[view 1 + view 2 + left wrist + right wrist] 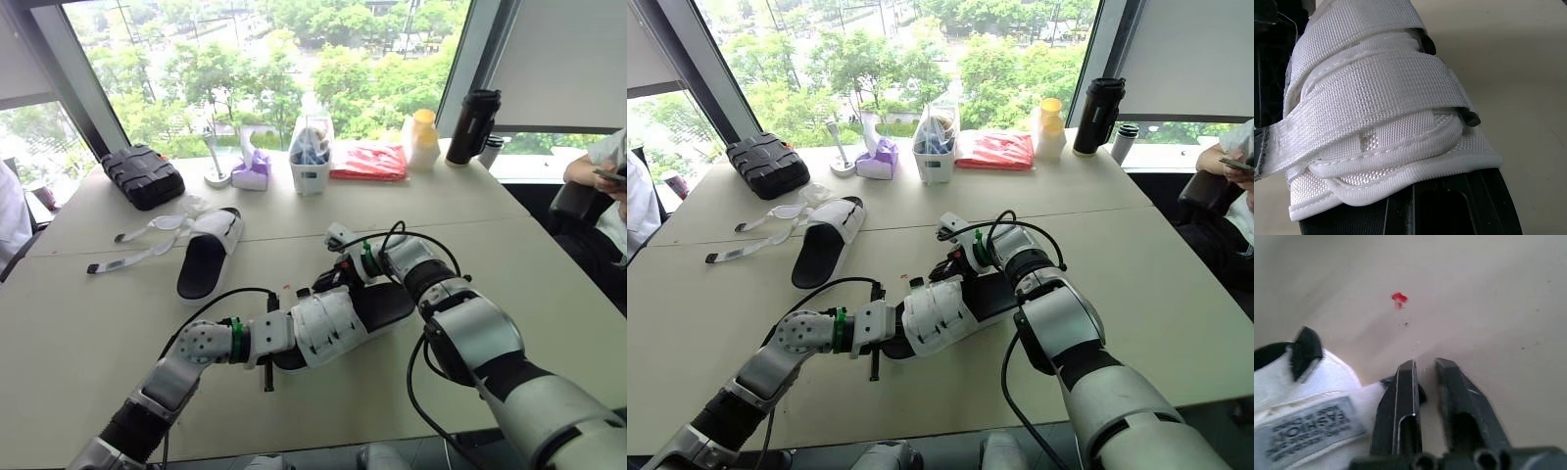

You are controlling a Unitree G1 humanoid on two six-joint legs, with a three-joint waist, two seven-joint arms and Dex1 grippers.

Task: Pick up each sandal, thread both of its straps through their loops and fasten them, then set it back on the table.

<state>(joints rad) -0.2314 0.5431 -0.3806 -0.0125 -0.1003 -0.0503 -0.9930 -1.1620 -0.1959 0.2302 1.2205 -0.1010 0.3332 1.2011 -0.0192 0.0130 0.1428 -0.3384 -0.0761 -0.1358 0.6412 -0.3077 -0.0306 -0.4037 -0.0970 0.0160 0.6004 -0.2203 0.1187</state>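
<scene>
Sandal position: one sandal (pixel 328 328) with a black sole and white woven straps lies at the near centre of the tabletop (pixel 509 255), between the two arms. In the left wrist view its straps are wrapped across the upper in overlapping bands.

Left hand (pixel 277 338): placed against the near end of this sandal. Whether it is clenched or released cannot be determined.

Right hand (pixel 1425 369): positioned at the far edge of the same sandal, low over the tabletop. Its two black fingers (pixel 1400 401) are drawn almost together with only a thin gap. Nothing is clamped between them. A sewn label (pixel 1312 428) on the white upper sits just beside them, and a small red mark (pixel 1399 297) shows on the tabletop beyond.

Second sandal (pixel 209 255): rests on the tabletop further back on the left. Two loose white straps (pixel 147 230) lie flat beside it.

Rear edge: black case (pixel 143 175), red packet (pixel 369 162), black flask (pixel 473 126).
</scene>
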